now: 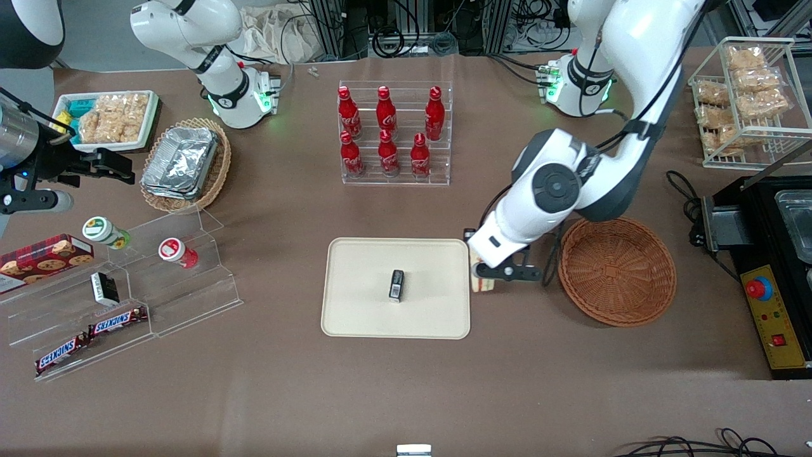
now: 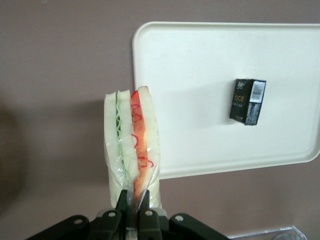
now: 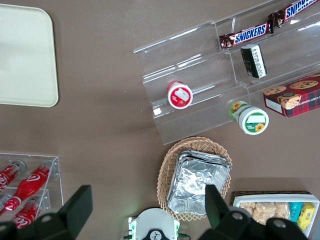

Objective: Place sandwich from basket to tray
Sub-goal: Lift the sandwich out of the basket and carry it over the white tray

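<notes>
Gripper [image 2: 134, 204] jaws clamp the sandwich [image 2: 132, 145], a soft white-bread wedge with red and green layers, plastic-wrapped, held off the table between the woven round basket [image 1: 618, 271] and the smooth cream tray [image 2: 210, 95]. Tray holds one small dark box [image 2: 247, 101].

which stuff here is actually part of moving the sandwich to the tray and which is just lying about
Part of the job:
- sandwich, clamped in the gripper between basket and tray
- basket, nothing in it
- tray

Just lying about:
- small dark box on the tray
- red bottles in a clear rack
- Snickers bars
- foil containers
</notes>
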